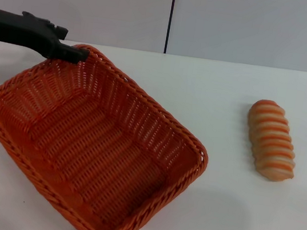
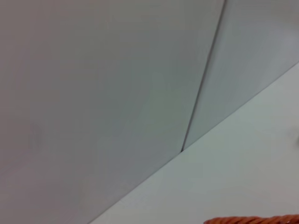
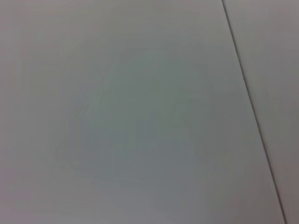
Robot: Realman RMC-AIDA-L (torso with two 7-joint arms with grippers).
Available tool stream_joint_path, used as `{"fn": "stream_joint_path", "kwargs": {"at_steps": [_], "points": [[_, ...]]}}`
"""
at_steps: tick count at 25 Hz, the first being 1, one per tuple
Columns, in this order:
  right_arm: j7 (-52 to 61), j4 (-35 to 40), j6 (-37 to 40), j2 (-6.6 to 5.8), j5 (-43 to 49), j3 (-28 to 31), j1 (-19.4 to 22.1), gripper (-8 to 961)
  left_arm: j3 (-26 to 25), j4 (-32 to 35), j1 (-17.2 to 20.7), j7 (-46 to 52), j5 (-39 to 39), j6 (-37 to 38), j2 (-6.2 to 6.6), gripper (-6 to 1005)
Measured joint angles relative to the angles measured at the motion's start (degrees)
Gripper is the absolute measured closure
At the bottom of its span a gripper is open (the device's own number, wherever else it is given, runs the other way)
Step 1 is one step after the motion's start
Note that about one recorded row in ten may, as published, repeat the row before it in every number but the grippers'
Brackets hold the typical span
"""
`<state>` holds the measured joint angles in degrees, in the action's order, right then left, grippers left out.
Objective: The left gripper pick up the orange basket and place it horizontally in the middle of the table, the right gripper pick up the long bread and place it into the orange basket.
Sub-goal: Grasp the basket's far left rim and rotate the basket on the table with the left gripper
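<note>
The orange basket lies at an angle on the left half of the white table, one corner pointing toward the far wall. My left gripper comes in from the left and is open by the braided rim at that far corner. A strip of the same rim shows in the left wrist view. The long bread, ridged orange-brown and cream, lies on the table to the right, well apart from the basket. My right gripper is out of view; the right wrist view shows only the grey wall.
A pale grey wall with a dark vertical seam runs behind the table. Bare tabletop lies between the basket and the bread, and in front of the bread.
</note>
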<state>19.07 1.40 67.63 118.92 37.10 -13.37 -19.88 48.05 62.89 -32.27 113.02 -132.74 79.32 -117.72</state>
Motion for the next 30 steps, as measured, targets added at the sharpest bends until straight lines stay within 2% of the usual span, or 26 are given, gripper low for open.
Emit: {"fn": "stream_joint_path", "kwargs": {"at_steps": [8, 30], "points": [[0.21, -0.16, -0.05, 0.00, 0.00, 0.01, 0.04, 411, 2.41, -2.37, -0.68, 0.00, -1.43, -3.89, -0.08, 278], [1.37, -0.26, -0.04, 0.00, 0.00, -0.08, 0.10, 409, 3.46, -5.74, -2.32, -0.11, -4.17, -6.24, -0.18, 309]]}}
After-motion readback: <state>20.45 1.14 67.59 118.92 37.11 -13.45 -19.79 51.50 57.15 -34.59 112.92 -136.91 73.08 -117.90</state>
